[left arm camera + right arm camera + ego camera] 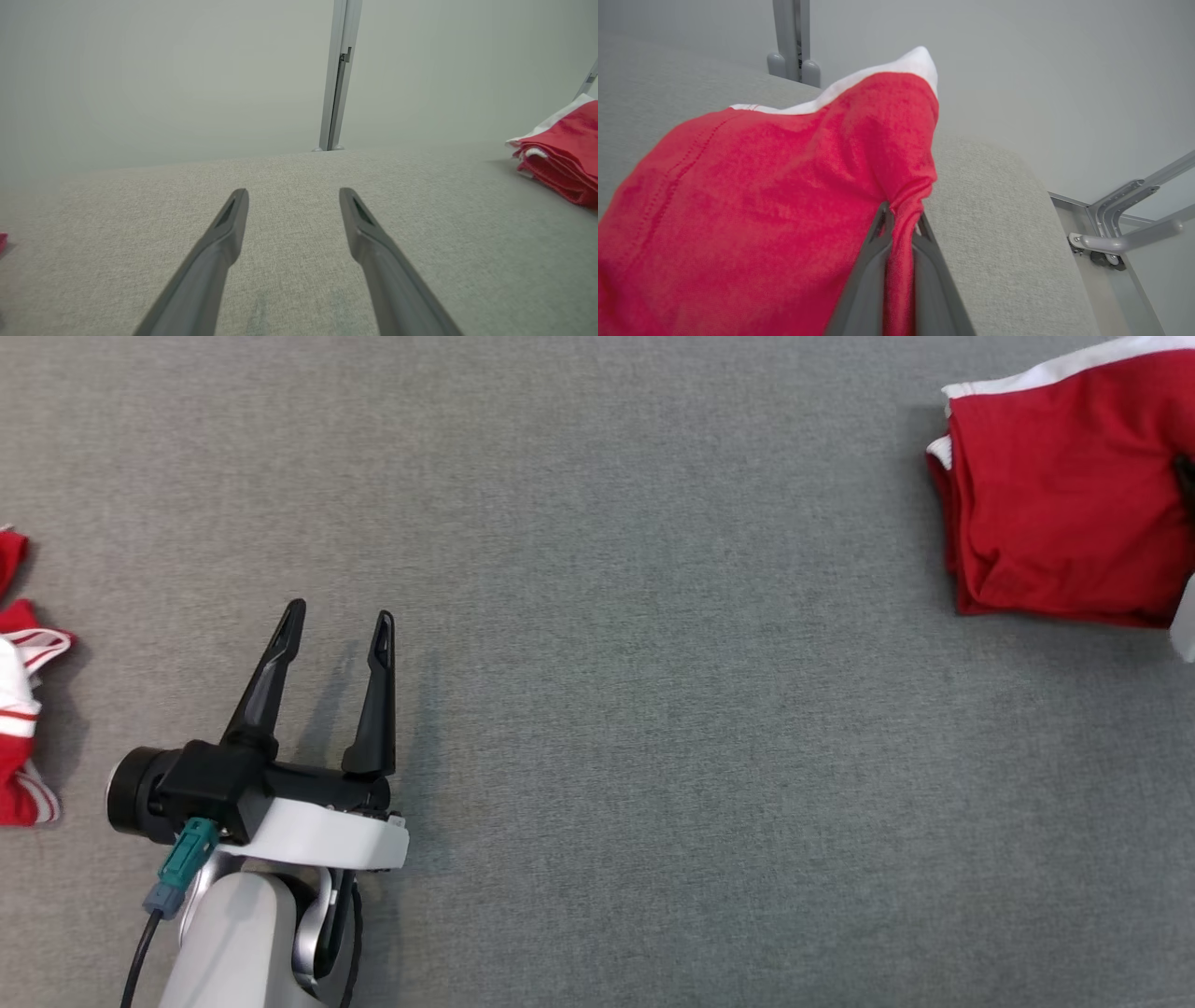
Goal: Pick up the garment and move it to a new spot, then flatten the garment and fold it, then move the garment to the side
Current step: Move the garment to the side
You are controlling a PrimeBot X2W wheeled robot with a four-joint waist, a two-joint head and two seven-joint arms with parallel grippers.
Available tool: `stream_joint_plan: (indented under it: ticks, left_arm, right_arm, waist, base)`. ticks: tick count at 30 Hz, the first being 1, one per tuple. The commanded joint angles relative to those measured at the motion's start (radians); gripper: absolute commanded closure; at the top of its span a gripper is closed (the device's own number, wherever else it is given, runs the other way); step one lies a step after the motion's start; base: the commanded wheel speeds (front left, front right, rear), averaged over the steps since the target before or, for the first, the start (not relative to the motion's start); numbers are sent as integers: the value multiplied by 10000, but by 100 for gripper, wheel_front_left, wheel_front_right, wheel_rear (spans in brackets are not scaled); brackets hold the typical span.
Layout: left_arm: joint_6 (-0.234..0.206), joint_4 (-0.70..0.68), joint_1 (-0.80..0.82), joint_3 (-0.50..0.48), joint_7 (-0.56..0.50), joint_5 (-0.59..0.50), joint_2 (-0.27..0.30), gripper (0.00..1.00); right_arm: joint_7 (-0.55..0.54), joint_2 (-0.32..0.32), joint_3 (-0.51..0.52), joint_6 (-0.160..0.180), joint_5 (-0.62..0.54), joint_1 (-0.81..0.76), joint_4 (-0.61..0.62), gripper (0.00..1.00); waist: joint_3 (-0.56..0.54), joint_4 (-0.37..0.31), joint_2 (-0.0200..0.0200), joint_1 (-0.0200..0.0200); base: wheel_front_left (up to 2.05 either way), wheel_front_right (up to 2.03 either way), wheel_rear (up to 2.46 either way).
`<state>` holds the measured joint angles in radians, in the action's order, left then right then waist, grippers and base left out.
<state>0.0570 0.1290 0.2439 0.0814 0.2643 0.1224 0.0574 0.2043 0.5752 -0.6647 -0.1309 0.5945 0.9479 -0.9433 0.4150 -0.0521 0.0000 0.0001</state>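
The garment (1055,504), red w/ a white trim (878,74), lies folded in a compact stack at the far right of the grey table (653,709). It is near the right edge: in the right wrist view the table corner (1017,196) drops away just beside the cloth. The right gripper (902,212) has its fingers clenched on a narrow pinch of red fabric at the stack's right side, w/ the cloth squeezed into a ridge between them. The left gripper (340,612) sits low-left over bare table, fingers spread wide, nothing in them, well apart from the garment. A second heap of red-and-white clothes (21,728) lies at the table's left edge.

Prob. stage: fold done, last step, i.e. shifting the stack aside.

Risks from here:
- One-point grip. Can't tell how many layers the pinch holds; if top layer only, any lift peels it up and the fold opens.
- Dragging vs. lifting: the table cover looks like coarse cloth, so bottom layers may catch, lag and bunch, and the stack shears.
- Edge is close. A move further right could hang part of the garment over the side, and its wt. could pull the rest off.
- No 2nd support: w/ the left gripper that far off, the free side sags or swings if raised.
- Thin pinch may slip out under load.
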Motion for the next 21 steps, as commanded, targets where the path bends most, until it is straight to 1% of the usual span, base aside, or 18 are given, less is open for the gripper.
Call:
stream_joint_plan:
  ticks: [1, 5, 10, 14, 19, 20, 21]
  left_arm:
    - [29, -94, 188, -48, 0, -58, 81, 0]
    - [53, -296, 279, -57, 0, -239, 126, 0]
    - [70, -404, 326, -20, 0, -372, 124, 0]
    - [22, -518, 309, 68, -1, -449, 93, 0]
    - [-8, -633, 261, 119, 0, -449, 69, 0]
    - [-10, -643, 244, 119, 0, -446, 64, 0]
    - [-11, -651, 229, 115, -1, -441, 61, 0]
  right_arm:
    - [56, 137, -72, 2, 61, 182, 41, 100]
    - [41, 633, -449, 2, 167, 712, -5, 100]
    - [-78, 1066, -820, 2, 340, 1356, -212, 100]
    - [-146, 1227, -1055, 3, 509, 1756, -392, 100]
    - [-128, 1188, -1252, 2, 707, 2030, -800, 100]
    - [-108, 1160, -1292, 2, 687, 2066, -898, 87]
    - [-53, 1153, -1340, 2, 653, 2119, -979, 51]
  waist:
    - [435, -468, 0, -1]
    - [668, -774, 0, -1]
    - [778, -929, 0, -1]
    - [836, -911, 0, -1]
    - [897, -798, 0, -1]
    - [903, -775, 0, -1]
    - [911, -754, 0, -1]
  base:
    - [0, 0, 0]
    - [0, 0, 0]
    - [0, 0, 0]
    - [0, 0, 0]
    - [0, 0, 0]
    - [0, 0, 0]
    - [0, 0, 0]
